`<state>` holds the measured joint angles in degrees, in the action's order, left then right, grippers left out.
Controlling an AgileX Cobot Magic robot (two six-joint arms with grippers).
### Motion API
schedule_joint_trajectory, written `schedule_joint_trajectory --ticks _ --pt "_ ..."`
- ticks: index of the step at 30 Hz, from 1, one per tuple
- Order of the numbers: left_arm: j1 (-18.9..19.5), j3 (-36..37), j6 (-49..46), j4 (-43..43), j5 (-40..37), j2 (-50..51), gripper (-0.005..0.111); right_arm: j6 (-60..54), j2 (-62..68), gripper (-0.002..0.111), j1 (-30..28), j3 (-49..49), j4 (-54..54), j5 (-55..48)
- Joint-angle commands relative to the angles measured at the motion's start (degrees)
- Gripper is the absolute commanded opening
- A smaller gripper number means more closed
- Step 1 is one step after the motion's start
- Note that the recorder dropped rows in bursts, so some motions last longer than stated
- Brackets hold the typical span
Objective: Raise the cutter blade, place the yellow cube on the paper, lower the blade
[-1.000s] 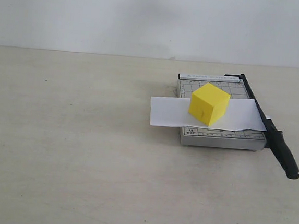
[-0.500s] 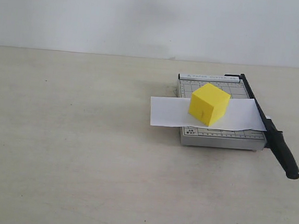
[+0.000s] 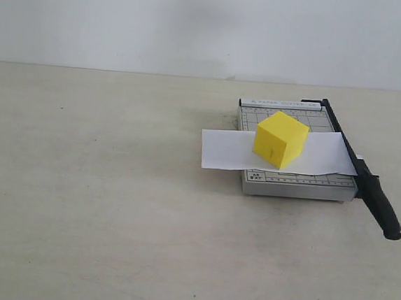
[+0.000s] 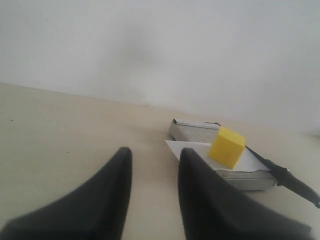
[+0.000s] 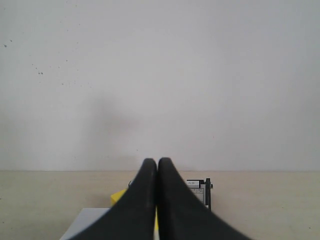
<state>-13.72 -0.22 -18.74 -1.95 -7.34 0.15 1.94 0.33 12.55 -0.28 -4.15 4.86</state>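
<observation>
Nearest, both pincers hung well short of the cutter. The left gripper [image 4: 155, 151] had its jaws set apart with nothing between them. The right gripper [image 5: 158, 161] had its jaws pressed together, also empty.

Toward the right edge of the desk [image 3: 111, 205], the cutter blade [image 3: 366, 180] lay lowered along the cutter board [image 3: 292, 187], its thick handle overhanging the board's near side. It looked stiff and hinged at the far end, so the handle was the place to take it.

A small label on the board's near margin was too small to read.

The paper [image 3: 221, 150] lay across the board, thin and likely to slide. On it sat the yellow cube [image 3: 280, 139], probably light and rigid, best pinched on two opposite side faces.

Print on the board's far strip was illegible.
</observation>
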Motion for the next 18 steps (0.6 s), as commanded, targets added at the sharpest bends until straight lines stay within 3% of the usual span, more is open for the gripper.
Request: schedule_joint_trajectory --ticks 1,7,18 --pt "5.15 0.22 -0.32 -0.19 0.46 -0.15 0.032 -0.33 -0.33 0.000 0.03 0.28 0.18 0.29" --pt "10.03 0.22 -0.32 -0.19 0.33 -0.15 0.032 -0.33 -0.33 0.000 0.03 0.28 0.18 0.29" --pt "10.39 0.22 -0.32 -0.19 0.33 -0.15 0.032 -0.33 -0.33 0.000 0.03 0.28 0.18 0.29"
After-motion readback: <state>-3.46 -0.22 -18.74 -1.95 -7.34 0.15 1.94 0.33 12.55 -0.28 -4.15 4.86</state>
